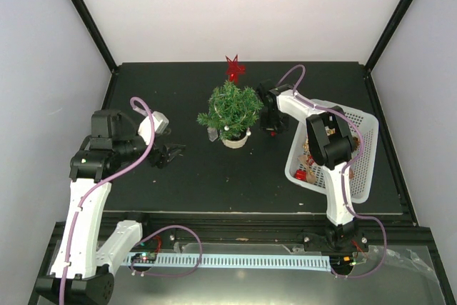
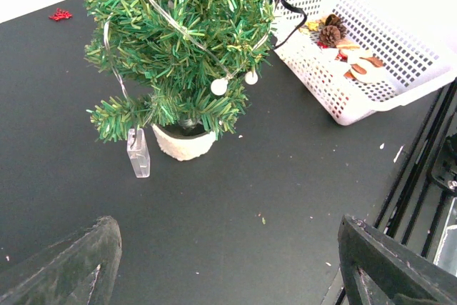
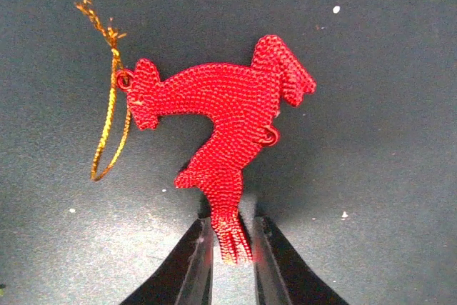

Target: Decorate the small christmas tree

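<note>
The small christmas tree (image 1: 230, 108) (image 2: 182, 41) stands mid-table in a cream pot (image 2: 184, 144), a wire of white beads (image 2: 219, 86) wound around it. A red woven-cord ornament (image 3: 221, 119) with a gold loop (image 3: 107, 126) lies flat on the mat. My right gripper (image 3: 232, 248) (image 1: 270, 128), just right of the tree, straddles the ornament's lower tip with narrow jaws, and a sliver of gap shows beside the tip. My left gripper (image 1: 170, 153) (image 2: 228, 262) hovers wide open left of the tree, nothing between its fingers (image 2: 64, 262).
A white basket (image 1: 364, 141) (image 2: 321, 83) at the right holds a pine cone (image 2: 330, 35) and other ornaments. A clear plastic box (image 2: 138, 153) hangs by the pot. A red star ornament (image 1: 234, 68) (image 2: 61, 13) lies behind the tree.
</note>
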`<action>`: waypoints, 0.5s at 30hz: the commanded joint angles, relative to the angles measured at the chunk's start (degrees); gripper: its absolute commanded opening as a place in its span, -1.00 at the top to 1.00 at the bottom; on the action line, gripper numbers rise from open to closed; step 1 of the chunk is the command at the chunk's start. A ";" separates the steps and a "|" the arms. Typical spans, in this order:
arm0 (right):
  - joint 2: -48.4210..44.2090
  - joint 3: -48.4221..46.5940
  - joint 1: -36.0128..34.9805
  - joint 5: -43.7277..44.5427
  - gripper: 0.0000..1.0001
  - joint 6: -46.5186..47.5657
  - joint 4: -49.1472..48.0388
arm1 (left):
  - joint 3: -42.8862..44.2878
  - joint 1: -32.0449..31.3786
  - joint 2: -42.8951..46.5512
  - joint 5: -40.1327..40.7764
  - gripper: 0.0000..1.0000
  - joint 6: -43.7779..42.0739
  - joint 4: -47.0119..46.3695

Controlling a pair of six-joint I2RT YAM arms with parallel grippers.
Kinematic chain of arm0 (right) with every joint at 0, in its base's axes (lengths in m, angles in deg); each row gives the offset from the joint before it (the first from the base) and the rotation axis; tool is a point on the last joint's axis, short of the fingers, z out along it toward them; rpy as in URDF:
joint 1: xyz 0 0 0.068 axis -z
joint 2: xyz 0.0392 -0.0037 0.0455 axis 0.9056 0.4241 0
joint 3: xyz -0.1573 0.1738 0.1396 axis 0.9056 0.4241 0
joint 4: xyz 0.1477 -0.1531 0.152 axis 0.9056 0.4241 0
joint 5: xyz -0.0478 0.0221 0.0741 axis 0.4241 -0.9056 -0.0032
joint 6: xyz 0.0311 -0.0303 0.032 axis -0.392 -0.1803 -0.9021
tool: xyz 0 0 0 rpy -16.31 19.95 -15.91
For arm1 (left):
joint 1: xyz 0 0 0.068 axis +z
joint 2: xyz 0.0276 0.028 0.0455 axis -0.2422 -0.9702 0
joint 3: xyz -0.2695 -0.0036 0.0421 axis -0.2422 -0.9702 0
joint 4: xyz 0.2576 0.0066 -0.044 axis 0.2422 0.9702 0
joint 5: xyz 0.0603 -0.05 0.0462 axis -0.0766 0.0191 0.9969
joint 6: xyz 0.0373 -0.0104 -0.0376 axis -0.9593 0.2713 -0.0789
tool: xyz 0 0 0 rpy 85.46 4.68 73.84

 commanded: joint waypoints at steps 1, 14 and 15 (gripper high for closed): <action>2.26 2.04 -0.20 -0.48 0.67 -0.29 1.43 | 1.04 -0.04 0.66 -0.80 -0.67 0.84 0.37; -5.17 3.64 -0.21 2.26 0.83 -0.10 1.48 | 0.94 -0.03 0.57 -0.80 -0.67 1.17 -0.18; -5.87 3.62 -0.23 2.66 0.83 0.01 1.75 | 0.82 0.03 0.64 -0.83 -0.67 1.17 -0.22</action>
